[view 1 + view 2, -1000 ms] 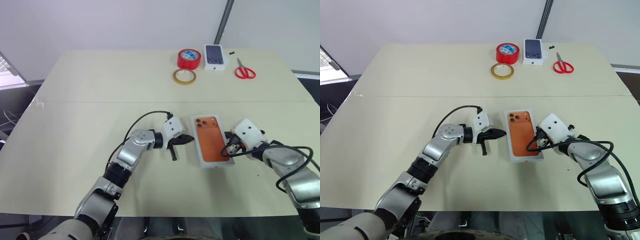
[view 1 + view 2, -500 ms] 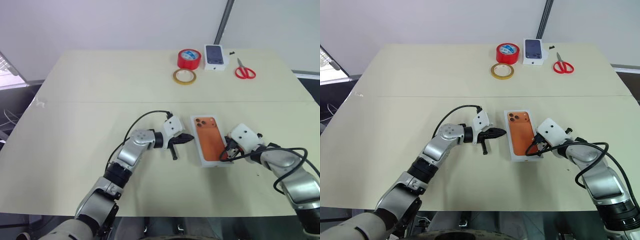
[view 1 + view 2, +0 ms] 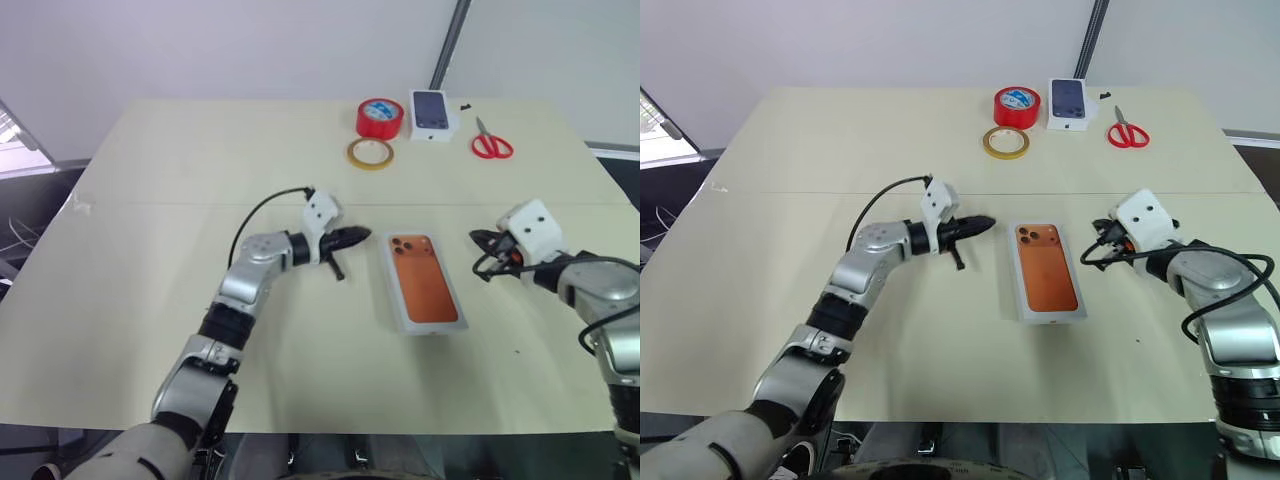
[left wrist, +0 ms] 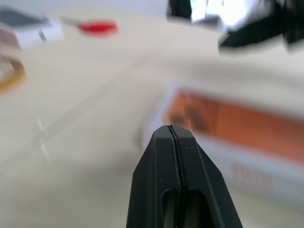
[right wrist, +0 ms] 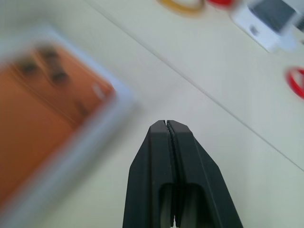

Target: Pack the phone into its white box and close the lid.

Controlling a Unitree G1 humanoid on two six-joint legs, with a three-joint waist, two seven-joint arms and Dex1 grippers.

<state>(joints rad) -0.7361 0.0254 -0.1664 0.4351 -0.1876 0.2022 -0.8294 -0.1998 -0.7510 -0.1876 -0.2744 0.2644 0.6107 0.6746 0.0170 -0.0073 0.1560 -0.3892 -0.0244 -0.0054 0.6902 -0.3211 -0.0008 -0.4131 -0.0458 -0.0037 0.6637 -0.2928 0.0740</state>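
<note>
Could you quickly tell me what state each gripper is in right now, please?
Left gripper: closed, holding nothing, beside the white box.
Right gripper: closed, holding nothing, clear of the box.

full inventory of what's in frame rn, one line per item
white box: 1, closed, orange phone picture on the lid, table middle
red tape roll: 1, red, far side of the table
tan tape roll: 1, tan, just in front of the red roll
small phone box: 1, white with dark phone picture, beside the red roll
scissors: 1, red handles, far right
table: 1, cream
left gripper: 1, black fingers shut, left of the white box, apart from it
right gripper: 1, black fingers shut, right of the white box, apart from it
</note>
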